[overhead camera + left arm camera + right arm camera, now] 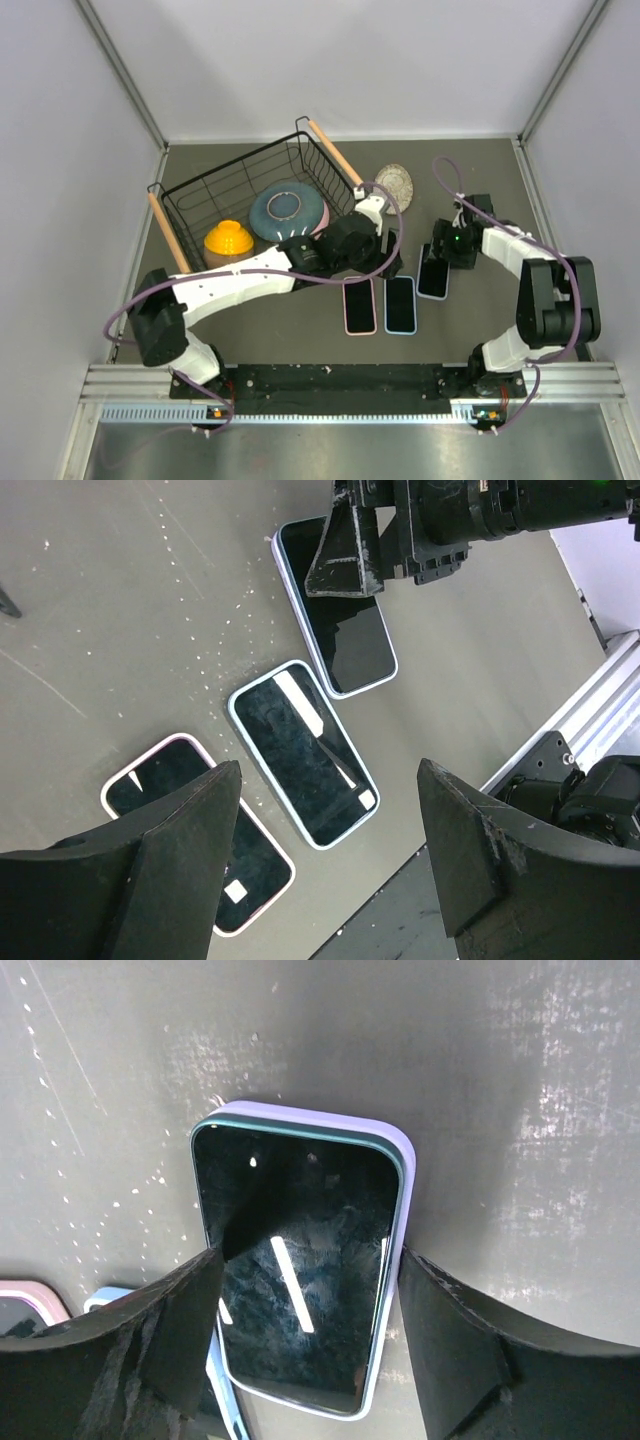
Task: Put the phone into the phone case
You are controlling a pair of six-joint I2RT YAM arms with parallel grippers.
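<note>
1. Phone [295,1260] lies on the worktop [120,610] inside its lavender case [400,1150], seemingly not fully seated.
2. Right pincer [308,1260] straddles it, jaws apart, gripping nothing; squeezing may pinch the case walls and pop it out.
3. Left pincer [330,770] hangs spread and empty above the blue phone [300,755]; dropping could nudge it.

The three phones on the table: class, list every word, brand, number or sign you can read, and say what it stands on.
None readable: the pink-cased phone, the blue-cased phone and the lilac-cased phone show only dark screens with glare streaks.
Nothing else in these views carries legible print.
</note>
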